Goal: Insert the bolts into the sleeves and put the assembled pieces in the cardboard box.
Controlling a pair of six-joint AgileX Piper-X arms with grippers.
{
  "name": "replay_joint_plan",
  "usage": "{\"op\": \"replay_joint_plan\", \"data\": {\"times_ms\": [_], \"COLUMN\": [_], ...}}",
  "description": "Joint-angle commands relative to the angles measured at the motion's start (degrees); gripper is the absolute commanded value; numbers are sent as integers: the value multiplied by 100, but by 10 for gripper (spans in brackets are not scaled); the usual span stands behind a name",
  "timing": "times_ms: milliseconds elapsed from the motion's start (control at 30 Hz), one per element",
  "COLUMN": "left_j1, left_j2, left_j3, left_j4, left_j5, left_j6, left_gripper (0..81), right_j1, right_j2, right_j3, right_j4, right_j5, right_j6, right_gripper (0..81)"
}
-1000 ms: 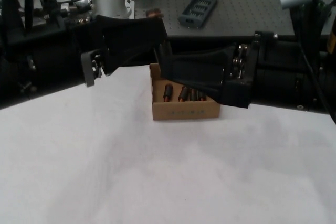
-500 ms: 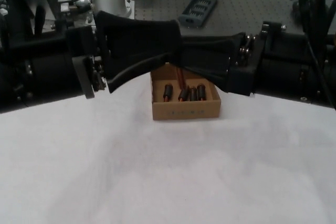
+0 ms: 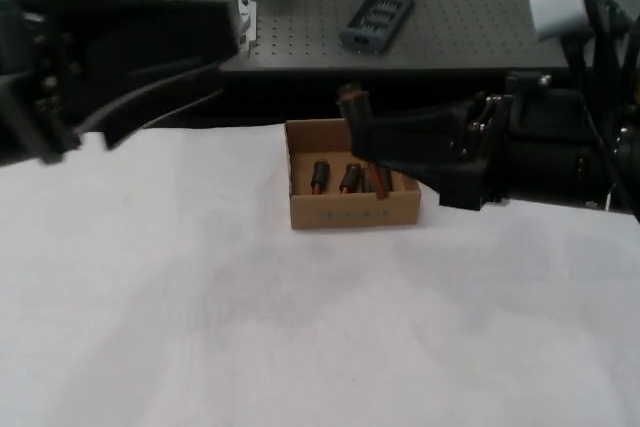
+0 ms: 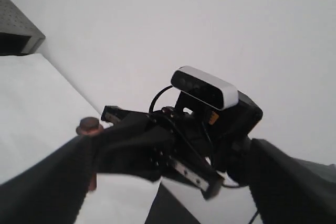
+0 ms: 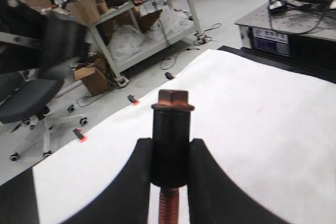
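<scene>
White cloth covers the bench from edge to edge, and all the action sits toward its back. Right gripper is clamped narrow on a black sleeve, one finger pressed to each side. A copper-coloured bolt runs right through that sleeve, with the hex head standing proud at one end and bare thread poking out at the other. The piece stands upright in the grip. From the high view it shows just above the back wall of the cardboard box, and the right arm's dark body crosses the box's back right corner.

Inside the box, assembled pieces lie in a loose row along the floor, dark sleeves with reddish bolts showing at their ends. At least three show; the arm hides the far right of the row.

Left gripper hangs well off to the left of the box, above the cloth's back edge, fingers spread wide with nothing between them.

Behind the cloth runs a grey perforated table. A dark slotted holder lies on it.
</scene>
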Motion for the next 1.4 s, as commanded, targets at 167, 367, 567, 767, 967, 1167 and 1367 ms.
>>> {"op": "replay_joint_plan", "data": {"times_ms": [167,367,567,767,967,1167,1367], "left_j1": [676,711,711,711,711,711,711], "left_j2": [-1611,-2828,-3557,-3651,-3651,-3651,-3650], "left_j3": [-24,-24,-24,-24,-24,-24,-24], "left_j4": [3379,6075,7565,7617,7617,7617,7617], "left_j5": [299,-1787,-3321,-3306,-3306,-3306,-3251], "left_j6": [2531,3475,3989,4010,4010,4010,4010], "left_gripper": [274,210,210,210,210,210,210], "right_j1": [-485,-749,-768,-768,-768,-768,-689], "right_j2": [888,2243,3681,5080,5976,6089,5938], "right_j3": [-646,-1711,-3260,-4778,-5738,-5911,-5911], "right_j4": [355,611,1786,2654,3331,3616,3694], "right_j5": [34,312,973,1754,2357,2652,2750], "right_j6": [-118,-369,-1350,-1526,-1526,-1526,-1479], "right_gripper": [18,18,18,18,18,11,342]}}
